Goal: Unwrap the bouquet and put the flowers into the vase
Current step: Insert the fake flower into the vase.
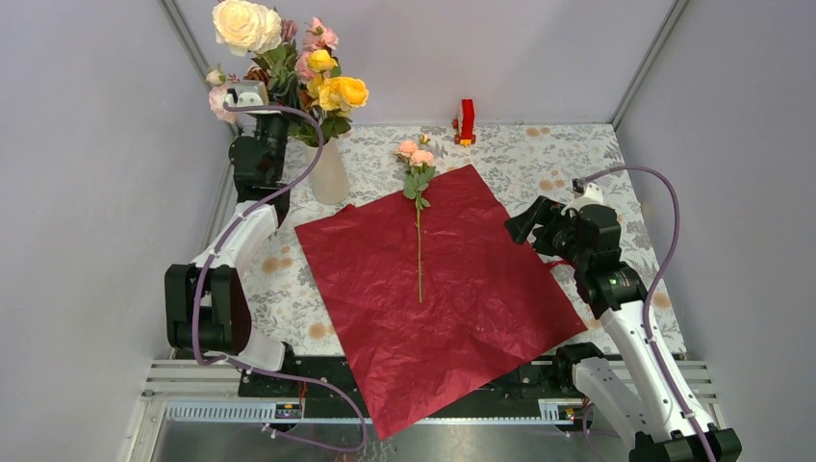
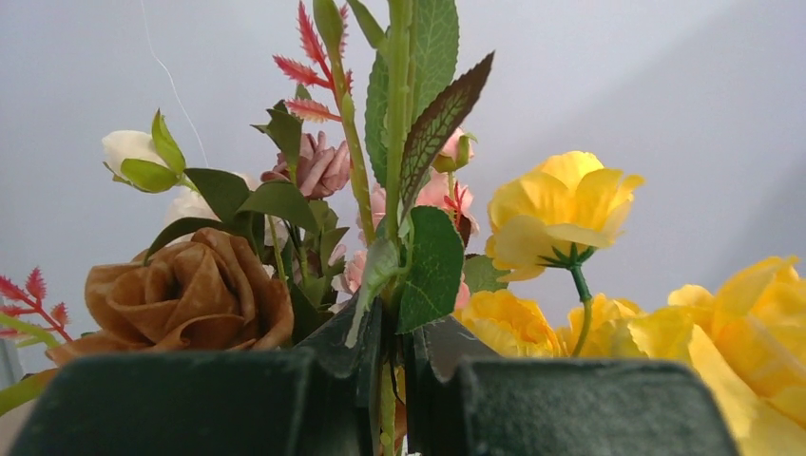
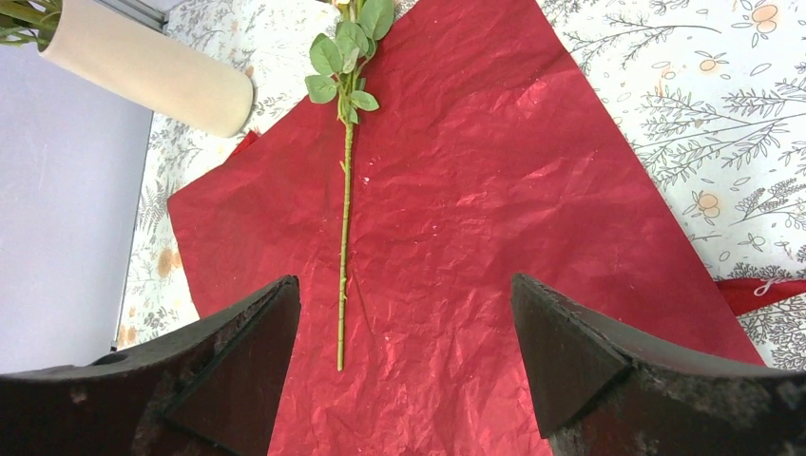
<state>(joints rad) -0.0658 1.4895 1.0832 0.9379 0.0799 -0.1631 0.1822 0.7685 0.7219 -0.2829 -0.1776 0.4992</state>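
The vase [image 1: 330, 178] stands at the far left of the counter [image 1: 577, 154], just off the top-left edge of the red paper [image 1: 452, 289]. It is already crowded with flowers [image 1: 322, 82]: cream, pink, yellow and a brown one. The left end effector [image 2: 392, 361] is up among those blooms. Its fingers are pinched almost together on a leafy stem [image 2: 397, 142] that runs straight up between them. From here I can't tell whether the foot of that stem is properly down inside the vase.

The paper lies spread flat. On it is one loose flower [image 1: 419, 221], with its pink heads towards the far edge and its bare stalk pointing back at the arms. The right end effector [image 3: 401, 285] hovers over the right part of the paper with its fingers wide apart and nothing between them. A little red toy [image 1: 466, 122] sits at the back, well clear of everything.

I'd say the unwrapping is done and the job is near its end, with one stem being settled and one to go. The next move calls for the left arm to let go without dragging its neighbours out. Then a thin stalk lying flat on crinkly paper has to be picked up, so the fingers need to close low without snagging the sheet.
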